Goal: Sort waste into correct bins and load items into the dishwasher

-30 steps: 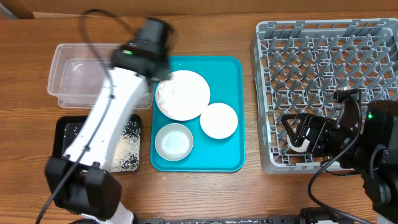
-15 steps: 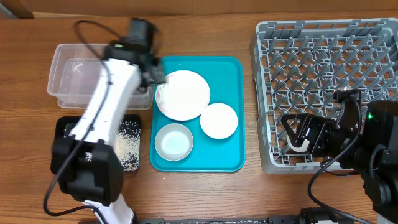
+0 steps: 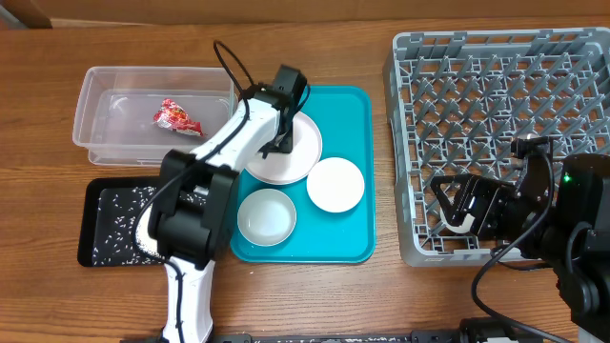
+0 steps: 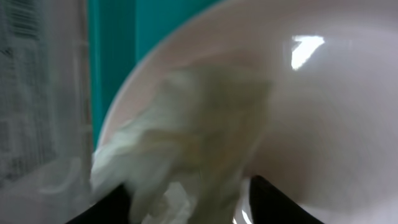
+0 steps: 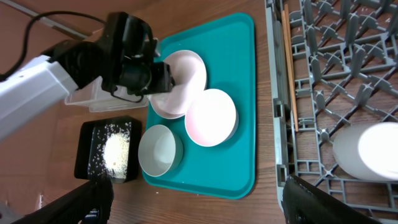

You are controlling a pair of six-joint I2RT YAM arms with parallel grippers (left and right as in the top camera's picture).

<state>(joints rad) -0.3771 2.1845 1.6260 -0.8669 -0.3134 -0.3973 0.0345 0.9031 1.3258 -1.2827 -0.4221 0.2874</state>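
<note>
Overhead, your left tool (image 3: 280, 136) is reaching over the large plate (image 3: 303, 143) on the teal tray (image 3: 348, 124); from up here you cannot tell how its jaws stand. The smaller plate (image 3: 335, 184) and the bowl (image 3: 266, 216) sit on the same tray, just beside the large plate. The red wrapper (image 3: 178, 117) lies inside the clear tub (image 3: 95, 81) at the far left of the counter (image 3: 315, 48). The black tray (image 3: 84, 224) sits in front of that tub, with rice grains (image 3: 124, 214) scattered over its floor. Your right tool (image 3: 456, 205) hangs over the near edge of the dish rack (image 3: 496, 105), its jaws spread.

From the left wrist, the picture is blurred. You see the paper wad (image 4: 186, 137) resting on the large plate near its rim; the two dark fingers (image 4: 277, 199) stand apart at the bottom of the picture with the wad between them, so the jaws are partly open around it. Whether the pads press the paper cannot be told. The teal tray and the tub wall show to the left.

From the right wrist, your fingertips sit at the two bottom corners, wide apart with nothing between them. The cup (image 5: 367, 152) sits among the pegs of the dish rack; the plates and the bowl lie on the teal tray, and the left tool is down at the large plate's far edge.
</note>
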